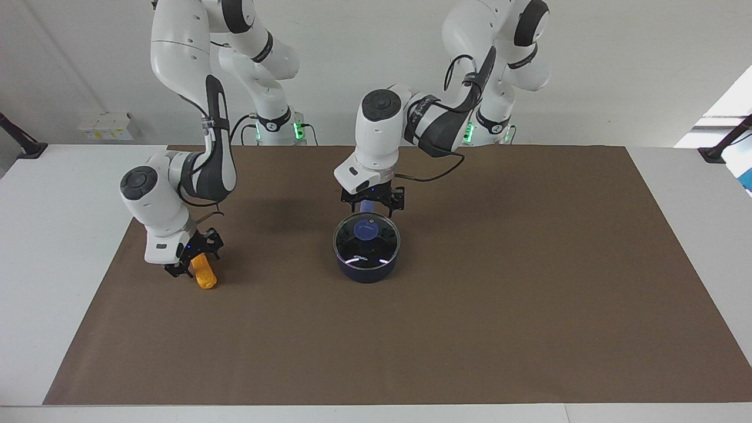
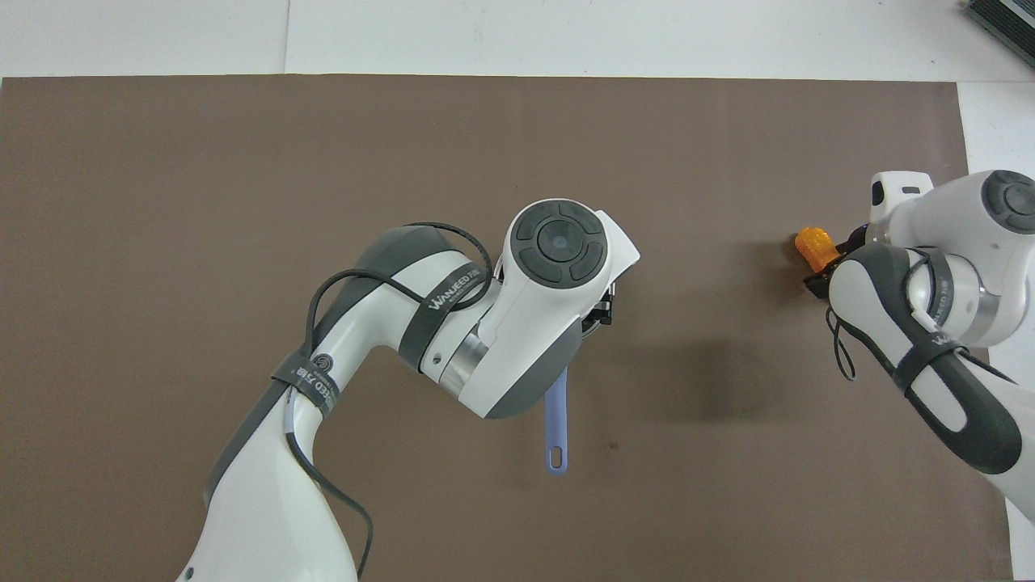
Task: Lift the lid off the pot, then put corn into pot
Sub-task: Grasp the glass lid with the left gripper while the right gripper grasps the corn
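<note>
The pot point(image 1: 367, 264) is sitting near the middle of the brown mat point(image 1: 529, 294), and the lid point(image 1: 366, 237) is resting on its rim, the blue knob point(image 1: 367, 230) showing at the lid's centre. The pot's handle point(image 2: 556, 424) is pointing back toward the robots; in the overhead view only this handle is showing, since the left arm's wrist is covering the pot and lid from above. The left gripper point(image 1: 372, 205) is hanging over the robot-side edge of the lid, just above where the handle leaves the pot, and in the facing view its black fingers are standing spread with a strip of the blue handle showing between them; they are gripping nothing, and the knob is lying clear of them, a little farther from the robots. The right gripper point(image 1: 197, 261) is sitting low at the mat toward the right arm's end of the table, well apart from the pot. The corn point(image 1: 205, 274) is lying on the mat there, one end tucked between that gripper's fingers and the other end sticking out away from the robots. Whether those fingers are pressing on the cob or merely standing around it, I cannot tell.
</note>
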`<state>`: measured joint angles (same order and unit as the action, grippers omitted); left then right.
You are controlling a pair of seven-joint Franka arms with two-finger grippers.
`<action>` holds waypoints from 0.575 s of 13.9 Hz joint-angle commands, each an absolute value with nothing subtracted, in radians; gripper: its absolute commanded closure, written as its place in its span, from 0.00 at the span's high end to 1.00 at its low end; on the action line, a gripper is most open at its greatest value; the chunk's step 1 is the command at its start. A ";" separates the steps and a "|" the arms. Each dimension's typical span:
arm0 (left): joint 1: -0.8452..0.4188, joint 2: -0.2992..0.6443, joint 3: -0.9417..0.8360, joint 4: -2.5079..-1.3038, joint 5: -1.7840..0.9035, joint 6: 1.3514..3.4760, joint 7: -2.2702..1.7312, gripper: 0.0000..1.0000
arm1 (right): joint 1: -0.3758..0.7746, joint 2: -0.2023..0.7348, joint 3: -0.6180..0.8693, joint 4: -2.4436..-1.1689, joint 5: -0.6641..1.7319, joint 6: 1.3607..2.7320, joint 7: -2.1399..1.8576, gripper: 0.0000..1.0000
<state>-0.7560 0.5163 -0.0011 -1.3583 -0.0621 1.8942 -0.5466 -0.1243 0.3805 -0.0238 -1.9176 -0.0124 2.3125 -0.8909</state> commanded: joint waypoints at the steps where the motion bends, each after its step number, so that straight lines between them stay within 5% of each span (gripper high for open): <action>1: -0.769 0.607 0.026 -1.229 -0.052 1.847 -0.566 1.00 | -0.121 0.380 -0.017 -1.921 -0.006 2.326 -0.876 0.00; 8: -0.761 0.637 0.029 -1.215 -0.051 1.875 -0.568 1.00 | -0.121 0.380 -0.017 -1.911 -0.006 2.309 -0.773 0.00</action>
<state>-0.7541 0.6140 0.0207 -1.2605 -0.0606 1.8875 -0.5510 -0.1183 0.3803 -0.0211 -1.9162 -0.0114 2.3129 -0.7922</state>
